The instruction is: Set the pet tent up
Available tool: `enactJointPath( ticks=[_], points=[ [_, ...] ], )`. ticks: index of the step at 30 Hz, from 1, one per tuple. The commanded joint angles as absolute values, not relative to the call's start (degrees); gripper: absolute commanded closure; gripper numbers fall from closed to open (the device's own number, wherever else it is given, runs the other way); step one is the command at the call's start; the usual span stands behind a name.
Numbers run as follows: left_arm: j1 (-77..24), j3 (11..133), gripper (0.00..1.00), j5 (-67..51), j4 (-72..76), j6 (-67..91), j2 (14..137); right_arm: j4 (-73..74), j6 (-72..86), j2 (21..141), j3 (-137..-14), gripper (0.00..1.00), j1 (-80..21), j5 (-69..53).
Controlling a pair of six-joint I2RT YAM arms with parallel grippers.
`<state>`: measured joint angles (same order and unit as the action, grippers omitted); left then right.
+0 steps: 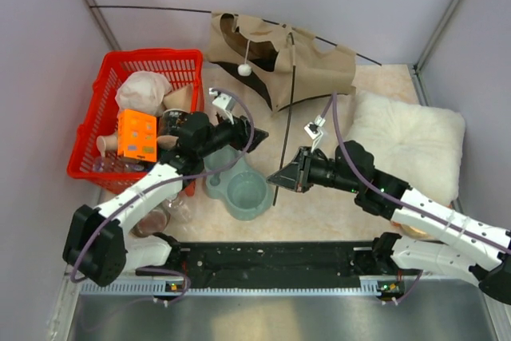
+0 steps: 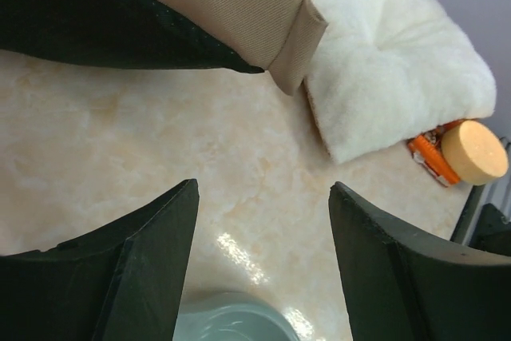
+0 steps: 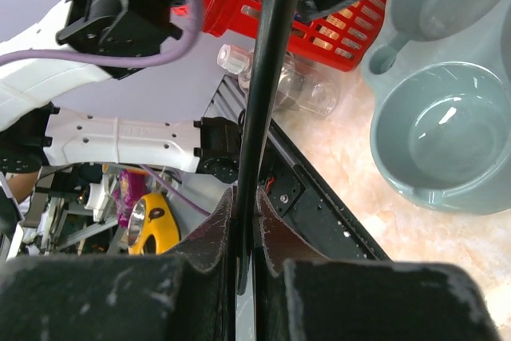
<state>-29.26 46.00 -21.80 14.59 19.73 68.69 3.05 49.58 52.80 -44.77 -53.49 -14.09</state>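
Pet tent [image 1: 279, 57] hardware is met first at the right gripper [image 3: 243, 233], whose fingers are pressed together on a thin dark pole [image 3: 267, 77]. In the top view the pole is seen running from this gripper away toward the tan fabric. Its near end passes just beside a grey-green double bowl [image 1: 239, 185]. The left gripper [image 2: 263, 197] is held wide apart with nothing between its fingers. It is poised above the beige table [image 2: 120, 157], near the tent's lower edge. The tent itself is slumped and unerected at the back of the table, close to the wall. Its black lining is exposed, and a white pompom [image 1: 244, 69] is seen against the dark doorway. A fluffy white cushion [image 1: 407, 137] is laid to the tent's right. A red basket [image 1: 152, 54] filled with items is set to its left.
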Motion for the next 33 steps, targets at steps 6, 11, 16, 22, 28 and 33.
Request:
enactJointPath(
  ticks=[6, 11, 16, 22, 28, 33],
  points=[
    [-29.4, 44.9, 0.28, -27.9, 41.9, 8.3, 76.4, 0.4, 48.4, 55.1, -49.5, 1.0, -53.4, -12.5],
    [-29.4, 43.2, 0.29, -28.5, 51.6, 7.4, 80.4, 0.4, 48.3, 56.2, -50.9, 1.0, -53.4, -12.0],
    [-29.3, 43.0, 0.41, -24.2, 58.5, 7.7, 83.5, 0.5, 47.5, 57.7, -52.6, 1.0, -53.4, -12.1],
    [-29.3, 44.2, 0.51, -24.8, 60.1, 7.0, 86.5, 1.8, 45.7, 59.5, -54.7, 1.0, -53.4, -12.1],
    [-29.4, 43.8, 0.45, -25.1, 59.9, 6.9, 88.0, 2.1, 44.8, 59.8, -55.6, 1.0, -53.4, -12.0],
    [-29.4, 43.8, 0.51, -24.5, 58.3, 6.3, 88.6, 1.7, 44.6, 59.0, -55.3, 1.0, -53.4, -11.9]
  ],
)
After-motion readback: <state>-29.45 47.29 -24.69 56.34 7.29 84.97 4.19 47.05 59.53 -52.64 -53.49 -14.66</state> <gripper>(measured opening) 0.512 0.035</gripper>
